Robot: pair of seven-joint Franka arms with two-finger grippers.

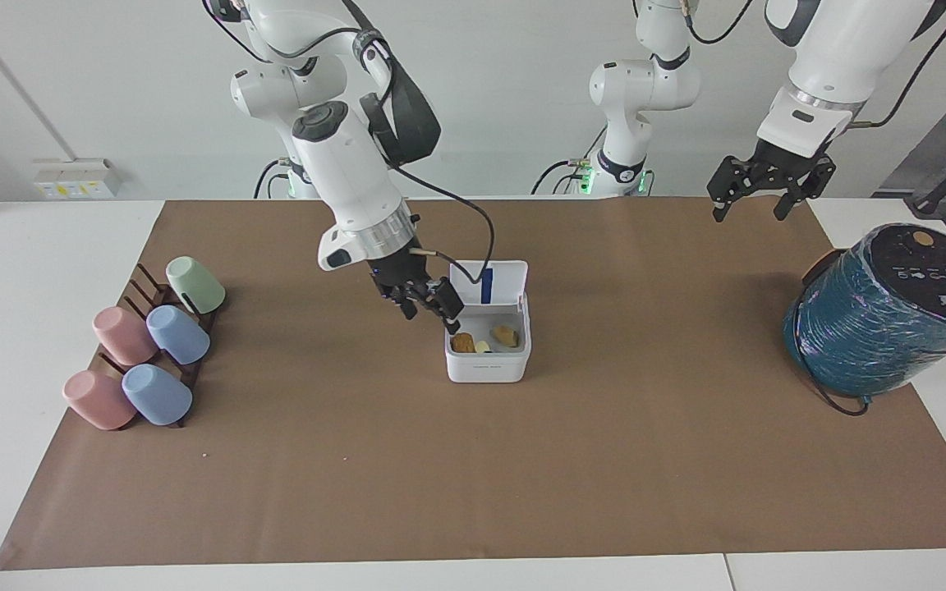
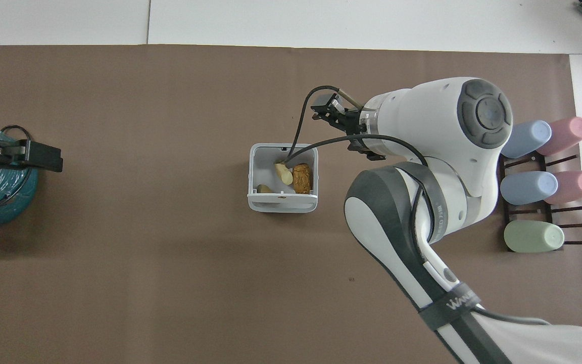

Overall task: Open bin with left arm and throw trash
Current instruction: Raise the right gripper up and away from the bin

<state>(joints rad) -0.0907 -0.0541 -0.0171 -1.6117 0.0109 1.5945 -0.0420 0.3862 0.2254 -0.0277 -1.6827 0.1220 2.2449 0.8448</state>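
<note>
I see the little white bin in the middle of the brown surface, lid up. Three small trash lumps lie inside. My right gripper hangs open and empty at the bin's ten o'clock. My left gripper waits open, holding nothing.

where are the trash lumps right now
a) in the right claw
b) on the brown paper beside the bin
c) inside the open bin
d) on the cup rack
c: the trash lies inside the bin, whose lid stands open, and the right claw is open and empty.
</note>
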